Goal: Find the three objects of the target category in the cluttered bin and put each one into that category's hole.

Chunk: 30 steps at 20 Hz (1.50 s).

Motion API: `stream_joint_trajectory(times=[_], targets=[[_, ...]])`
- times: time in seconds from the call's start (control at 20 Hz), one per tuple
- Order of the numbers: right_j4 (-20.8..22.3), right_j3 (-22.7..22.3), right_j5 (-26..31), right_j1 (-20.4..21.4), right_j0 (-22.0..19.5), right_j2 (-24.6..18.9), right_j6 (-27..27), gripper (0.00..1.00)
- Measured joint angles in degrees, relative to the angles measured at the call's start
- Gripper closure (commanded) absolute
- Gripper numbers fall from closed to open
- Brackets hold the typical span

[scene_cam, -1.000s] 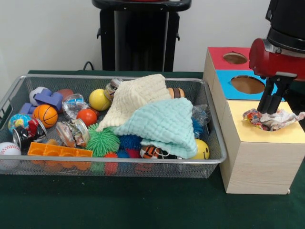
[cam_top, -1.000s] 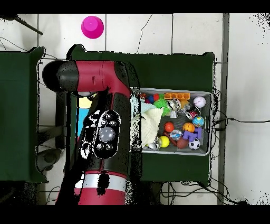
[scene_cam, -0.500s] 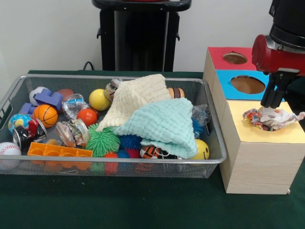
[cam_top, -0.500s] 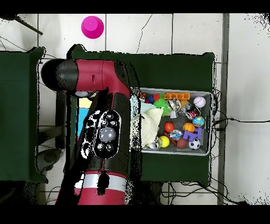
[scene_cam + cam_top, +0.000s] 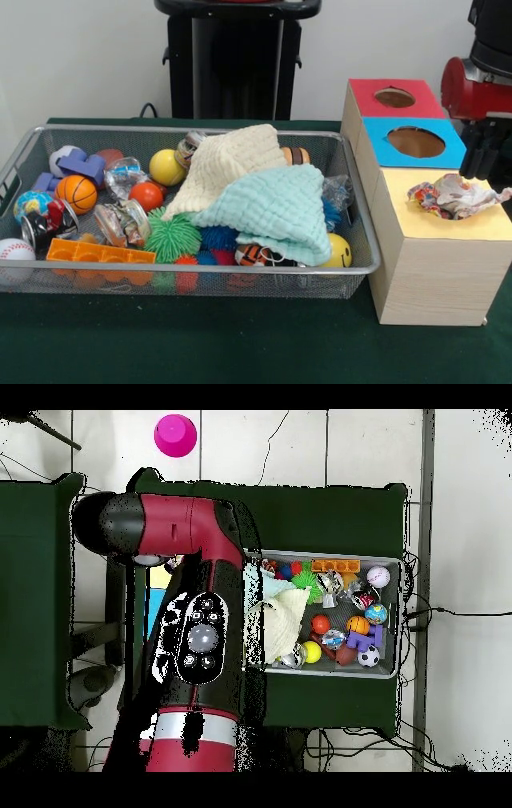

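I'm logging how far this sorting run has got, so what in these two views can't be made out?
- Yellow-topped box, front view: its hole is hidden under the crumpled plastic wad.
- Gripper, front view: cut by the right edge; open or shut unclear.
- Bin, front view: whatever lies beneath the cream cloth and mint cloth.
- Overhead view: the red arm covers the boxes.

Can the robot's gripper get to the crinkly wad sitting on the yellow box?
Probably yes. The wad lies in the open on the yellow box top with nothing over it, and the gripper hangs just above it, off to one side.
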State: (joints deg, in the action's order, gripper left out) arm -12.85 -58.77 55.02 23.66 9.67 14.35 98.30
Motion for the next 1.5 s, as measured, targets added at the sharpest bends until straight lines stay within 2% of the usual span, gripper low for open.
stream_joint_trajectory(times=[1.5], targets=[[-0.2,-1.1,-0.5,-0.1,0.8,0.0,0.0,1.00]])
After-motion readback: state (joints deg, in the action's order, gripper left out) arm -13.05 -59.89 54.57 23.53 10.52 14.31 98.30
